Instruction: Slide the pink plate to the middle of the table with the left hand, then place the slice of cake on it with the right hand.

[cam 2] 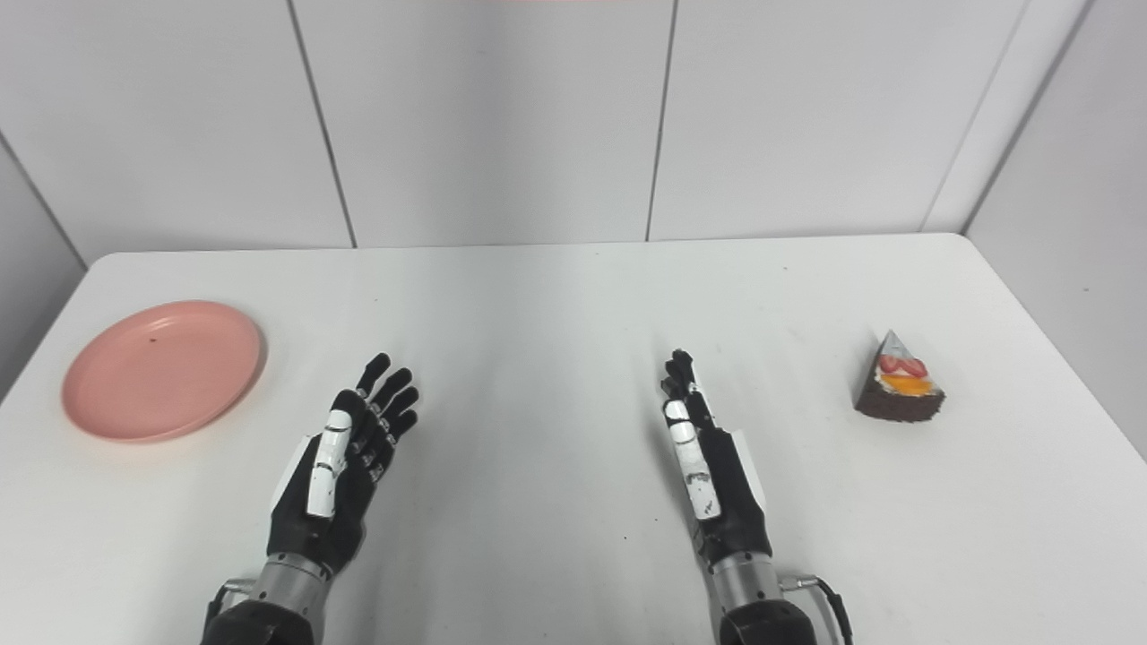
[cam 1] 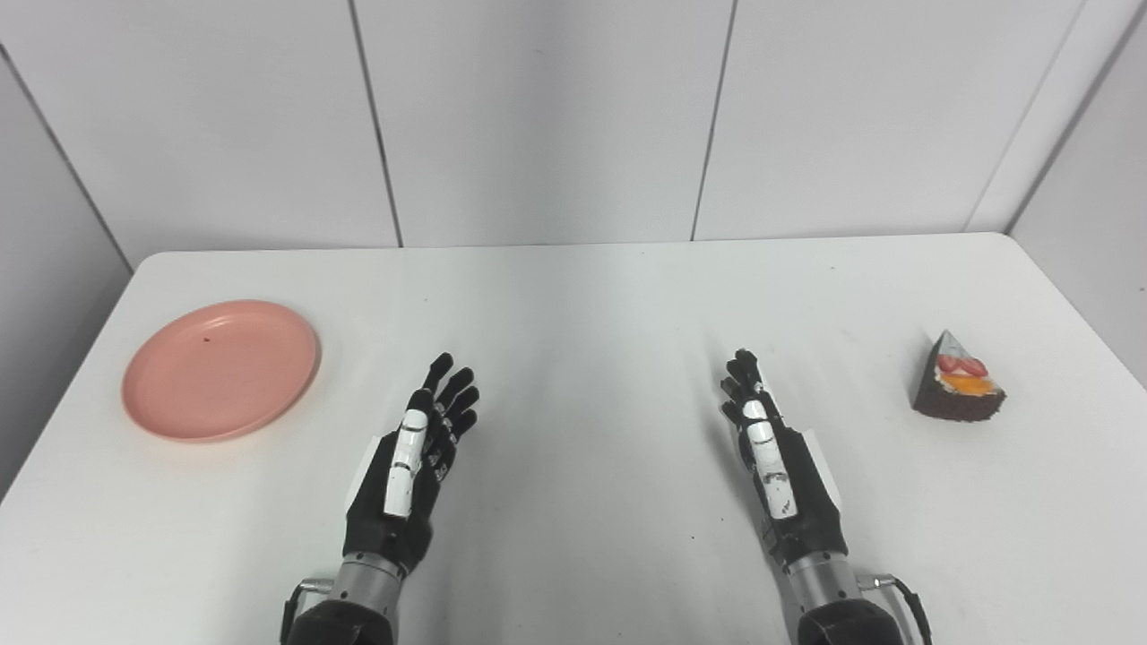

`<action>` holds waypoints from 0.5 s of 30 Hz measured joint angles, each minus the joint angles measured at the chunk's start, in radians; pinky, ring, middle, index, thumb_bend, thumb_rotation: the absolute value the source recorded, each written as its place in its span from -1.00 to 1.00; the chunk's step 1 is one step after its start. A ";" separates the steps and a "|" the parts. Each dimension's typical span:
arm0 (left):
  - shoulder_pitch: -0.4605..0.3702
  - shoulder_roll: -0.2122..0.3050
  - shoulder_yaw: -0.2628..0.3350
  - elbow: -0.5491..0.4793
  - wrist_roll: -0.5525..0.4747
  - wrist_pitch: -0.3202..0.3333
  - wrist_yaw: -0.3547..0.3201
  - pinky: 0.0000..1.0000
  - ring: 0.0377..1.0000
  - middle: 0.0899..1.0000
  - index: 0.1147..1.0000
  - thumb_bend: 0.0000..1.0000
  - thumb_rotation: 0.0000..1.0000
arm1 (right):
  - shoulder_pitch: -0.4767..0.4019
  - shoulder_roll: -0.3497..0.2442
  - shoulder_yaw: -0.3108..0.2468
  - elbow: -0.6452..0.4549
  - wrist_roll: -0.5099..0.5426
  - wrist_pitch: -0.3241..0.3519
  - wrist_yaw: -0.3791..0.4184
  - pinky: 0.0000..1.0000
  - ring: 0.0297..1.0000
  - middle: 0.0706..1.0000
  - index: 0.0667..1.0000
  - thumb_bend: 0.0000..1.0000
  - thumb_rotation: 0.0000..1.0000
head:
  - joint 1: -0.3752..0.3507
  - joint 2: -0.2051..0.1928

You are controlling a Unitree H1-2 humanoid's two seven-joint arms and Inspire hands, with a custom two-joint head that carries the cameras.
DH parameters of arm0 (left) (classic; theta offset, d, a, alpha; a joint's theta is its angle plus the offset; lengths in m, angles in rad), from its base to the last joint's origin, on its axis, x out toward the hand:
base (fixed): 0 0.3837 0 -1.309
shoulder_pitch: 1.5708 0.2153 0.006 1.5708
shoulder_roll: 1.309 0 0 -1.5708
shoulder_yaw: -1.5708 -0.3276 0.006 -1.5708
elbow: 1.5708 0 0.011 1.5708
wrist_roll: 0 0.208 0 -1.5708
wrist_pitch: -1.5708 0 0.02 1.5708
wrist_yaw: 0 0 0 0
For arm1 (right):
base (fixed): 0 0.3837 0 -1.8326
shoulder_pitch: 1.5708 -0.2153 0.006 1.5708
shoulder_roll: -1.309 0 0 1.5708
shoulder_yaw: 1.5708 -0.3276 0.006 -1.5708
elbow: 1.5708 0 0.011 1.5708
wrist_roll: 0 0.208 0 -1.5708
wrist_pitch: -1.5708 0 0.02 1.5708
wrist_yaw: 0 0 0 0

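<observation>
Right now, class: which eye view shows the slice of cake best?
The left eye view: the slice of cake looks slightly larger there, its fruit topping clear. The right eye view shows the same whole slice, unobstructed on the table, only a little smaller.

table (cam 1: 573,296): smooth white top with a soft sheen; a few small dark specks are seen on it
pink plate (cam 1: 220,369): smooth, plastic-looking, evenly coloured, with a faint gloss along the rim
slice of cake (cam 1: 957,389): dark, rough, crumb-like sides; glossy red and orange pieces are set on a pale top
left hand (cam 1: 414,470): matt black casing with glossy white plates; a brushed metal wrist cuff is seen below
right hand (cam 1: 776,466): the same matt black and glossy white casing, with a metal wrist cuff
wall panels (cam 1: 538,116): matt, pale grey, smooth, divided by dark seams
</observation>
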 measured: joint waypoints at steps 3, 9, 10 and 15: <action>-0.016 -0.009 -0.003 0.028 0.017 -0.017 0.009 0.89 0.89 0.89 0.90 -0.01 1.00 | -0.016 -0.016 -0.008 0.026 0.018 -0.023 0.016 1.00 0.99 0.99 1.00 -0.17 1.00 | 0.052 -0.020; -0.057 -0.050 -0.013 0.090 0.055 -0.065 0.028 0.87 0.86 0.87 0.88 -0.04 1.00 | -0.051 -0.052 -0.030 0.082 0.046 -0.105 0.040 1.00 1.00 1.00 1.00 -0.32 1.00 | 0.192 -0.074; -0.065 -0.063 -0.014 0.106 0.059 -0.078 0.033 0.88 0.86 0.88 0.89 -0.04 1.00 | -0.058 -0.056 -0.037 0.091 0.055 -0.110 0.044 1.00 1.00 1.00 1.00 -0.35 1.00 | 0.192 -0.074; -0.090 -0.098 -0.023 0.149 0.081 -0.114 0.044 0.90 0.87 0.89 0.89 -0.06 1.00 | -0.075 -0.065 -0.052 0.112 0.084 -0.112 0.050 1.00 1.00 1.00 1.00 -0.40 1.00 | 0.263 -0.104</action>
